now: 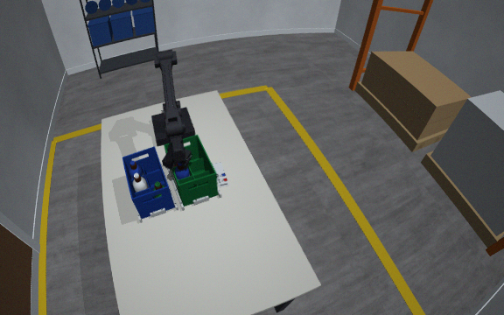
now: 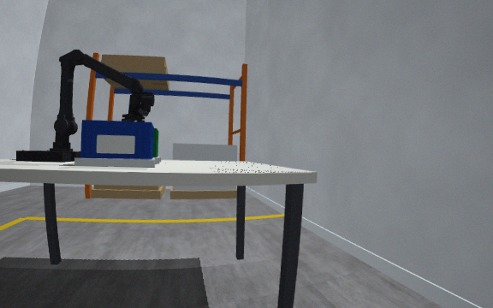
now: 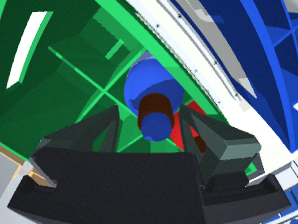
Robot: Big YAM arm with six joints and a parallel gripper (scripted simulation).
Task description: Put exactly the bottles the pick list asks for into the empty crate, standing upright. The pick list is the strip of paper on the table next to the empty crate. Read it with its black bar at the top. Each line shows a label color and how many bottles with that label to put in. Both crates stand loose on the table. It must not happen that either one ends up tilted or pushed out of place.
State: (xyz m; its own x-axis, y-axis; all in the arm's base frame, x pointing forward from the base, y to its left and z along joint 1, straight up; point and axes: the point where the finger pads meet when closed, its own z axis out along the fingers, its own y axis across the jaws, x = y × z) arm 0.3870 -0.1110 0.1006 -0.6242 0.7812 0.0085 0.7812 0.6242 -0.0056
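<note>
The green crate stands right of the blue crate on the table. A bottle with a blue label and blue cap stands upright in the green crate's middle left compartment; it also shows in the wrist view. My gripper hangs straight over it. In the wrist view the two fingers stand open on either side of the bottle's neck, with gaps on both sides. A red patch shows just beside the neck. The blue crate holds a white bottle and two darker ones. The pick list lies right of the green crate.
The two crates stand side by side with a narrow gap between them, and the green crate's dividers close in around the bottle. From the side view the blue crate hides most of the green one. A shelf and pallet racks stand off the table.
</note>
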